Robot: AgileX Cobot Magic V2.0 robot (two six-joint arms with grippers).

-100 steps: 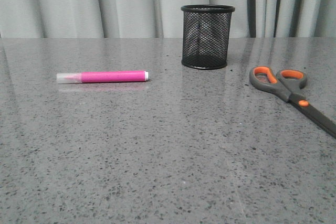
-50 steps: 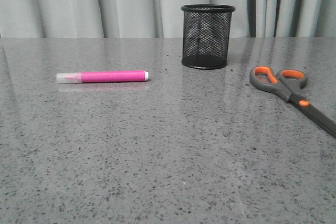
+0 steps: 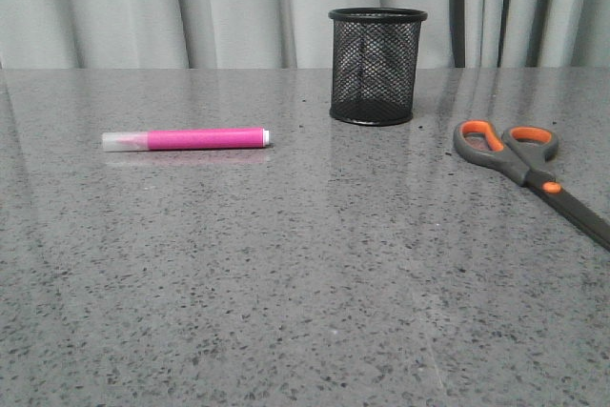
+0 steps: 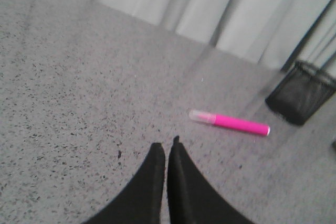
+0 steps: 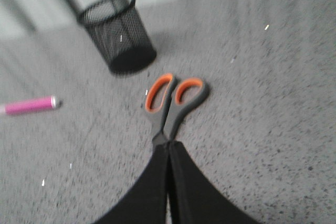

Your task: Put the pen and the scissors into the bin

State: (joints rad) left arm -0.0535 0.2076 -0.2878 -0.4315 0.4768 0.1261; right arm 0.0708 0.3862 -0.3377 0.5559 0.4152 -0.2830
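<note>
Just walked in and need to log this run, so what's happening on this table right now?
Nothing is being handled yet. The pink pen lies flat on the grey table, left of the upright black mesh bin, which looks empty. The scissors lie closed on the right, handles toward the bin. Both arms are out of the front view. In the wrist views, the left pincer is shut and faces the pen from a distance, and the right pincer is shut, lined up just short of the scissors' handles.

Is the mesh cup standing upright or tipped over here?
Upright. The bin stands on its base on the table, open rim up; pen and scissors lie outside it.
</note>
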